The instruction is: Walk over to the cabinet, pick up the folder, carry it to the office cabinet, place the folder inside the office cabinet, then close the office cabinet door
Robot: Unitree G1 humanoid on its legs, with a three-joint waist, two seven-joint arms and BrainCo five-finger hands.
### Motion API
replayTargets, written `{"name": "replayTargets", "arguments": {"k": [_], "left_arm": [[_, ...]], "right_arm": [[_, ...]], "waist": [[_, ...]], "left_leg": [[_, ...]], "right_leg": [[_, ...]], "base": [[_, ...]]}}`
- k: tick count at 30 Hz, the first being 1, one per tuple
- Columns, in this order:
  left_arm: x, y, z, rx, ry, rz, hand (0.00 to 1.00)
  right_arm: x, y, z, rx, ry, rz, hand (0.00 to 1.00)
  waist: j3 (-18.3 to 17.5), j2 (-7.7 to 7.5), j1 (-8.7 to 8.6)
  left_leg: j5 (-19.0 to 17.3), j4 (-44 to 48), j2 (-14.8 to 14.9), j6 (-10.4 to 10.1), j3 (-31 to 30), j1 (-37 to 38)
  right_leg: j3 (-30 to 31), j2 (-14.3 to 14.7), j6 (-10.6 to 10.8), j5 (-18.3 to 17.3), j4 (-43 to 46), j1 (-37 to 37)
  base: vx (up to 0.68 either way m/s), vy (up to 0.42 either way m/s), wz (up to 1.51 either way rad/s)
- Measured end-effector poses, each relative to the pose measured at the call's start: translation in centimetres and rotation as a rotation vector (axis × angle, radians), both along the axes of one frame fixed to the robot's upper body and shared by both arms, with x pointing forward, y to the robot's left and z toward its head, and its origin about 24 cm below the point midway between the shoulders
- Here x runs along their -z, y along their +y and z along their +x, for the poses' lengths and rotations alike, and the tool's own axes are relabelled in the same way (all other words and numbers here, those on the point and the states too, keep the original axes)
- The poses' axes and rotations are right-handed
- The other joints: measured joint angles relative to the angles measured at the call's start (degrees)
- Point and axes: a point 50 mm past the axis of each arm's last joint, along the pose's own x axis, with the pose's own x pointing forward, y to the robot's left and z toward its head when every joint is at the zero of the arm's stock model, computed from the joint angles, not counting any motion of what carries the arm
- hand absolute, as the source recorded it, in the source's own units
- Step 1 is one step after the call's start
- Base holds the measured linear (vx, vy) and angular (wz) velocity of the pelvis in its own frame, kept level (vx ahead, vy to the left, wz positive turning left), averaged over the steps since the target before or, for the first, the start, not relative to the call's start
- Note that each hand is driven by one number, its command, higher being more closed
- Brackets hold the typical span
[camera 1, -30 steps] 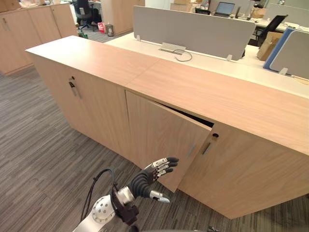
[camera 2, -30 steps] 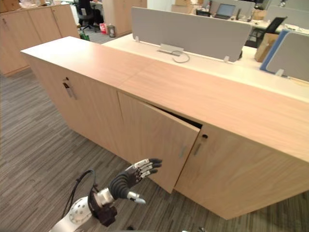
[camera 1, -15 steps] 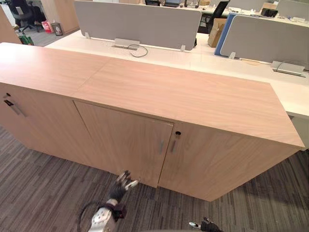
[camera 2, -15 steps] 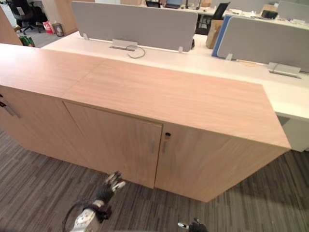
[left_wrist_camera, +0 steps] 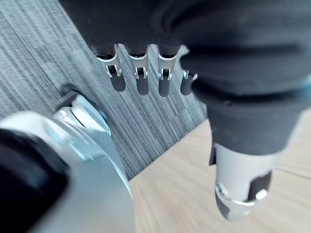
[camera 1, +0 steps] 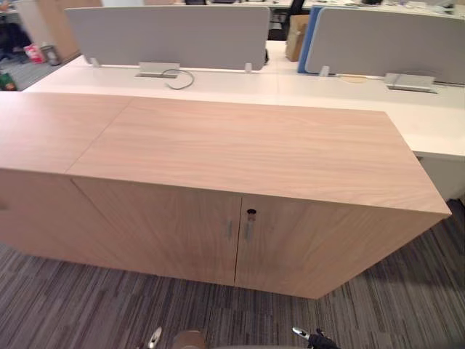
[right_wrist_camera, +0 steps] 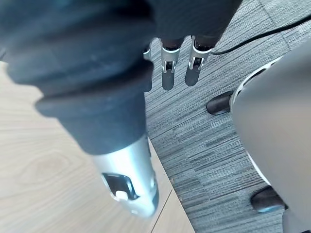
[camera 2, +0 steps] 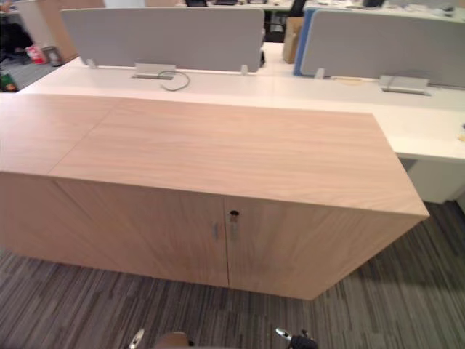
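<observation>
At the office cabinet (camera 1: 247, 145): door (camera 1: 160, 225) no longer ajar, task likely done.
My left hand (left_wrist_camera: 141, 77), right hand (right_wrist_camera: 167, 73): fingers relaxed, empty.

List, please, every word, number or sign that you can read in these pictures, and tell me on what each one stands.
None can be read.
The office cabinet shows no print on its top or its doors.
The cardboard box at the back and the red thing at the far left are too small to tell whether they carry any text.
</observation>
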Motion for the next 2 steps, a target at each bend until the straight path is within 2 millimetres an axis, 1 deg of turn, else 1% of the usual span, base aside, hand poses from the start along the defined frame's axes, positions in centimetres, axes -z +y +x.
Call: {"name": "replayTargets", "arguments": {"k": [1,2], "left_arm": [[-0.04,0.26,-0.39,-0.025,0.003,0.005,0.00],[-0.14,0.75,-0.50,-0.058,-0.004,0.017,0.00]], "right_arm": [[0.11,0.34,-0.42,0.004,0.006,0.009,0.00],[0.21,0.87,-0.64,0.025,0.002,0.025,0.00]], "waist": [[-0.2,-0.96,-0.20],[-0.2,-2.62,-0.23]], "left_leg": [[0.1,-1.1,-0.6,-0.1,0.2,0.4],[0.5,-2.6,-1.9,0.6,1.2,0.9]], "right_leg": [[-0.7,-0.6,0.2,0.1,0.0,0.0],[-1.4,-2.0,0.3,0.1,0.4,-0.1]], "base": [[0.10,0.190,-0.15],[0.07,0.088,0.08]]}}
